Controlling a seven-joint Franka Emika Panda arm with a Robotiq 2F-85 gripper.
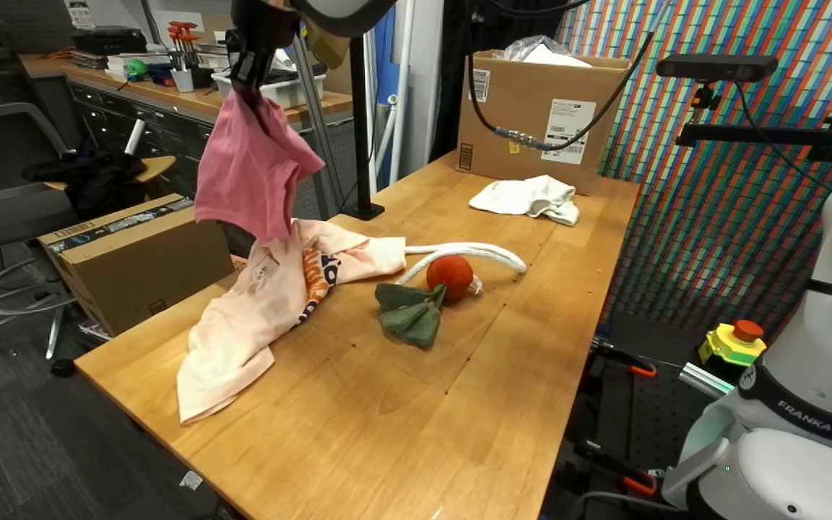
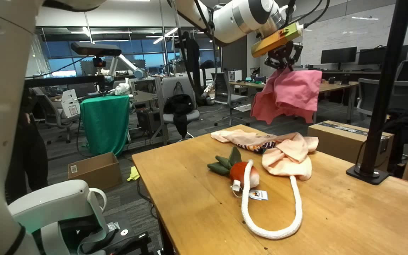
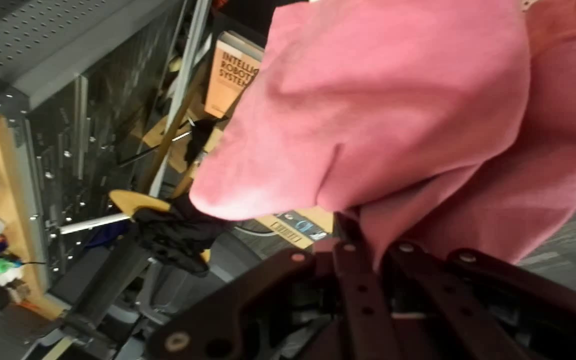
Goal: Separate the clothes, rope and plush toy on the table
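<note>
Pink garment (image 2: 292, 92) is being gripped by the tool (image 2: 288, 66), seemingly near desk (image 2: 197, 198) edge, a fall to floor (image 1: 26, 433) being risked should the bunched pinch slip.

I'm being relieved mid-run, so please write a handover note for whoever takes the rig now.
Fingers: shut on the pink garment, hanging in the air.
On the table: cream shirt; rope running from its edge and curving beside the plush toy; white garment by the cardboard box.
Done: white garment lies apart from the others.
To do: set the pink garment down apart, then separate shirt, rope and toy.
</note>
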